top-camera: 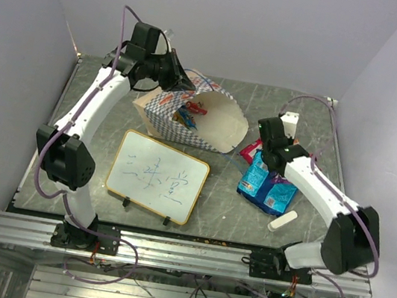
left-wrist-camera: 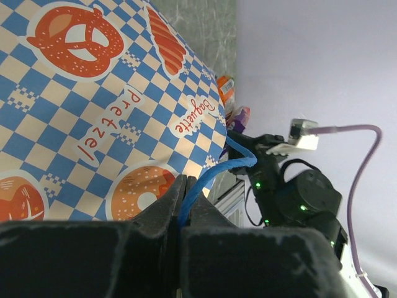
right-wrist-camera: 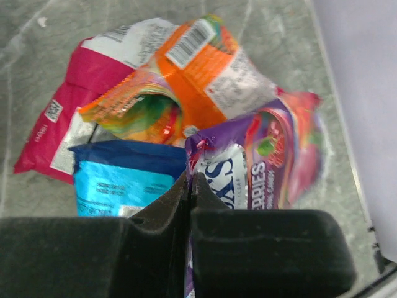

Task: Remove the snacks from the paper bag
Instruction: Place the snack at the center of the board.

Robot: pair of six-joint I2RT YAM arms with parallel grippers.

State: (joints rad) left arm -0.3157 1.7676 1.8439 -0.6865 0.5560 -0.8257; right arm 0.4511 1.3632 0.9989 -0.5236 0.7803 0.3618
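The paper bag lies on its side, mouth towards the right, with colourful snacks showing inside. My left gripper is at its far upper edge, shut on the blue cord handle, beside the chequered wall in the left wrist view. My right gripper is shut on a purple packet, over a pile of packets on the table right of the bag. Below it lie an orange packet, a pink-red packet and a blue packet.
A framed whiteboard stands in front of the bag. A white eraser block lies near the front right. Walls close in the table at the back and both sides.
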